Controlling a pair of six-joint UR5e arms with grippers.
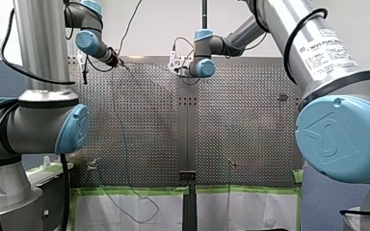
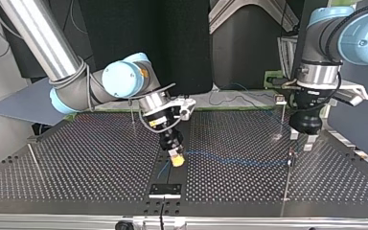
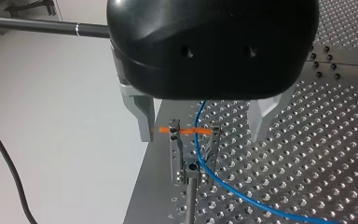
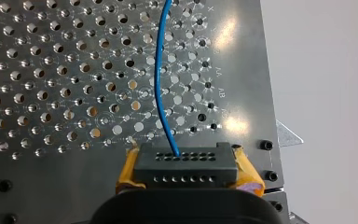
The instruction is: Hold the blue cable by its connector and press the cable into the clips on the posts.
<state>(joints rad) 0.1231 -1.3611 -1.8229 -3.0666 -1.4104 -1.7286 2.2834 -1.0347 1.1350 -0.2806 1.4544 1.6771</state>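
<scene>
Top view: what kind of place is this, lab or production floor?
Probably a robotics lab test bench: a perforated table, a clip-topped post, and my right gripper shut on the blue cable by its connector.

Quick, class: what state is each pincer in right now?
Left pincer: open, holding nothing, clip just ahead.
Right pincer: shut on the connector of the blue cable.

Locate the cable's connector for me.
The dark grey rectangular connector sits clamped between the yellow pads of my right pincer, near the top view's middle, over the perforated metal table, with the thin blue cable leaving it.
</scene>
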